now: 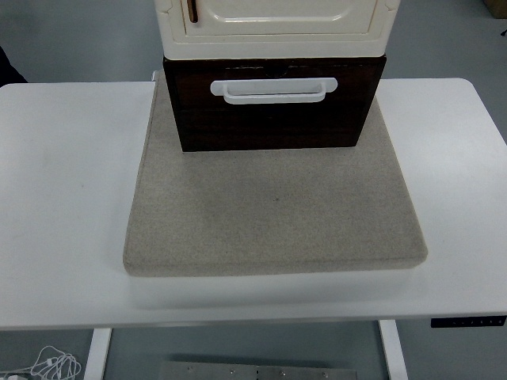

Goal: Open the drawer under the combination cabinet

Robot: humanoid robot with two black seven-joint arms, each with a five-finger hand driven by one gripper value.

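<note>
A cream cabinet (273, 28) stands at the back middle of the table, with a dark brown drawer (273, 119) under it. The drawer front faces me and carries a white bar handle (273, 89). The drawer front sits flush under the cabinet and looks closed. Both rest on a grey felt mat (273, 210). Neither of my hands shows in the head view.
The white table (63, 198) spreads to both sides of the mat. A dark shape (8, 67) sits at the left edge beyond the table. A control panel (467, 321) is on the table's front right edge, and white cables (51, 366) lie on the floor.
</note>
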